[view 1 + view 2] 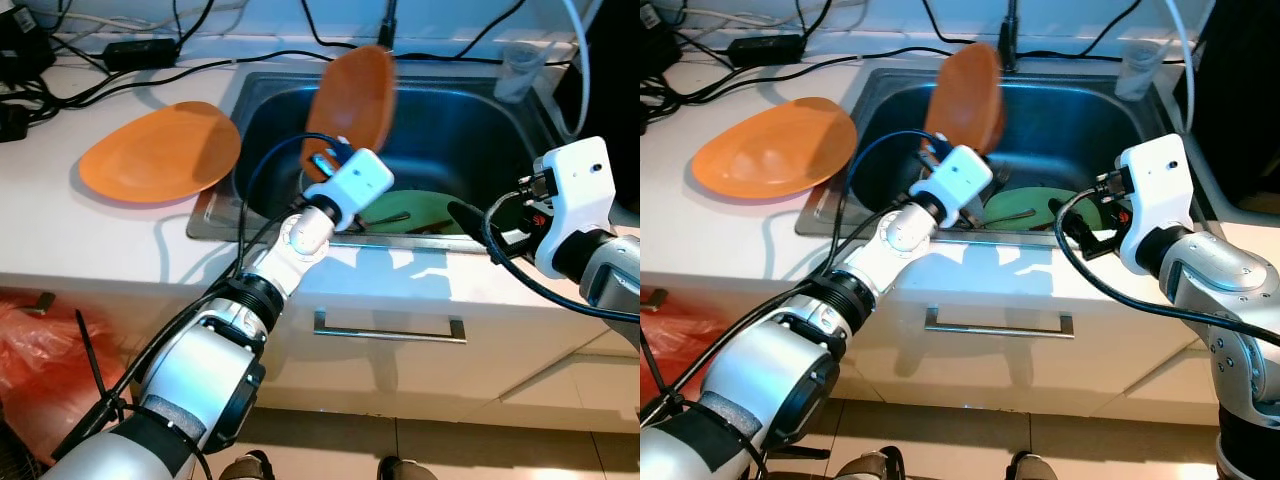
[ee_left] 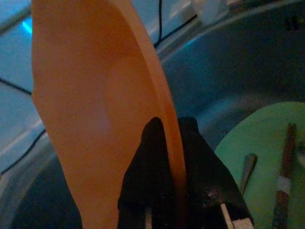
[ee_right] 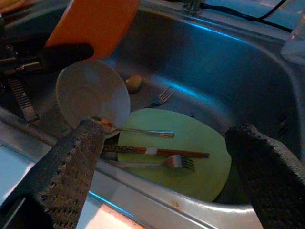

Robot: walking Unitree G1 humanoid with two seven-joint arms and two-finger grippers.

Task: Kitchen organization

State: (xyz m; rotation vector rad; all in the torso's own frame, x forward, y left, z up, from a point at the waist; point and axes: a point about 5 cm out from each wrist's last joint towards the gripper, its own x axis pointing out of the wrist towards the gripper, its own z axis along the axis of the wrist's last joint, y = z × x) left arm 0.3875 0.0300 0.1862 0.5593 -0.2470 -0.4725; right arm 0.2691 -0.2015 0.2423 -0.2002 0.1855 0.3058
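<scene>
Table [image 1: 90,230]: white, carries the sink and a run of black cables [image 1: 130,75] along the back edge. A drawer handle [image 1: 390,328] shows on the front below.

Sink [image 1: 480,120]: steel basin set into the table, tap base at the rear.

Left arm: reaches from the table's front edge over the sink's near rim.

Right arm: held over the sink's near right corner.

Flat orange plate [image 1: 160,150]: lies on the table just left of the sink, its rim overlapping the sink's edge.

Held orange plate [image 1: 352,95]: upright on edge above the sink's left half, lower rim pinched in the left gripper [image 2: 167,157], one finger on each face.

Green plate [image 3: 186,148]: flat on the sink floor, near side.

White dish [image 3: 93,93]: in the sink, touching the green plate's edge, under the held plate.

Right gripper [image 3: 167,181]: fingers spread wide, empty, above the green plate.

Cup [image 1: 520,68]: clear, on the table behind the sink's right corner.

Cutlery: spoon [image 3: 143,132], fork [image 3: 167,162] and a dark stick-like utensil [image 3: 157,152] on the green plate; a second fork [image 3: 159,98] on the sink floor.
</scene>
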